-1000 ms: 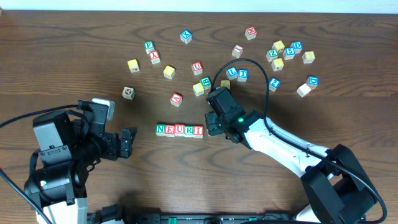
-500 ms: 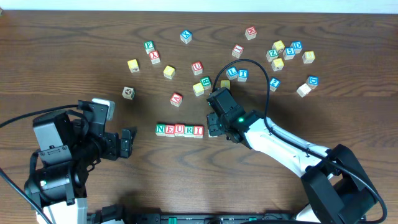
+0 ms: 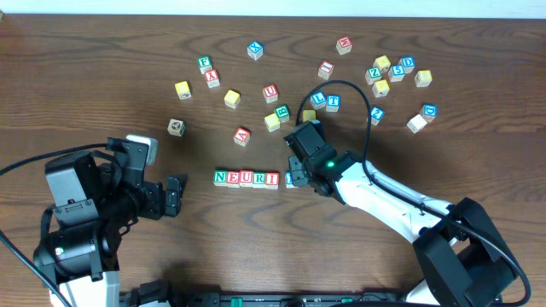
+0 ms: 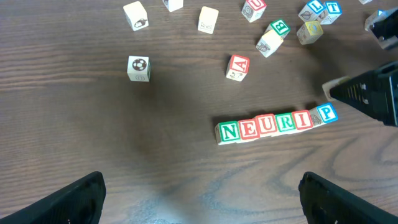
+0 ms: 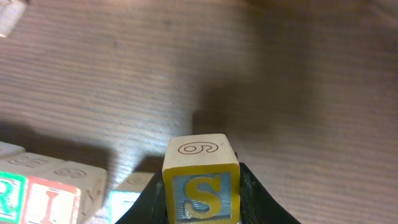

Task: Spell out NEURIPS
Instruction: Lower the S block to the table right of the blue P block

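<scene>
Looking down from overhead, the right gripper [image 3: 298, 176] has edged slightly up and away from the NEURI row [image 3: 246, 178] since a second ago. This uncovers a blue P cube [image 3: 289, 180] just beside the I. The left gripper [image 3: 174, 196] has not moved and sits left of the row, apart from it. From the left wrist, its fingers [image 4: 74, 199] stand spread wide with nothing between them. The row [image 4: 266, 126] reads N, E, U, R, I, with the P cube [image 4: 326, 114] just off the I's end, turned slightly askew. From the right wrist, the right gripper [image 5: 202, 202] clamps a yellow-framed S cube [image 5: 201, 183] just right of the row's end. Whether the cube rests on the table [image 5: 280, 74] cannot be told.
</scene>
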`<state>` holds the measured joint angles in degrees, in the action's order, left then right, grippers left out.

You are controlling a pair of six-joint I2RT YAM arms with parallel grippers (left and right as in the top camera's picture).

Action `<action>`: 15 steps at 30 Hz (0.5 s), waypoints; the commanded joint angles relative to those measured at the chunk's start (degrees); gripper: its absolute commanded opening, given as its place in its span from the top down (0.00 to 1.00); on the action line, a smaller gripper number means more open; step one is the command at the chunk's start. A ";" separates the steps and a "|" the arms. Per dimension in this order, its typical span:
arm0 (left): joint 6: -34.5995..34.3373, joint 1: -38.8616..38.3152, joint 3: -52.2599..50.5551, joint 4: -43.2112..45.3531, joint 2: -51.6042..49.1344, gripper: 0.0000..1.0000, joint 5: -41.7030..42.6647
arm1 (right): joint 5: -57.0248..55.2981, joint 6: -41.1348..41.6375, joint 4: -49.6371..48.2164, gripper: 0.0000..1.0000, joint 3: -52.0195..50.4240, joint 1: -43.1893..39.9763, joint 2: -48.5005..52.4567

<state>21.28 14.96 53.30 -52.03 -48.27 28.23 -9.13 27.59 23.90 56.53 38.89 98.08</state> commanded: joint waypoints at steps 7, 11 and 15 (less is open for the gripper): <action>0.98 0.28 1.09 0.20 0.04 0.02 0.70 | -1.66 4.48 6.40 0.99 0.79 0.55 0.52; 0.98 0.28 1.09 0.20 0.04 0.03 0.70 | -0.55 5.86 8.50 0.99 0.79 0.55 0.52; 0.98 0.28 1.09 0.20 0.04 0.02 0.70 | 1.77 5.84 8.59 0.99 0.79 0.61 0.52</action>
<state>21.28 14.96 53.30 -52.01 -48.27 28.23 -9.04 32.05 32.34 56.53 38.89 98.08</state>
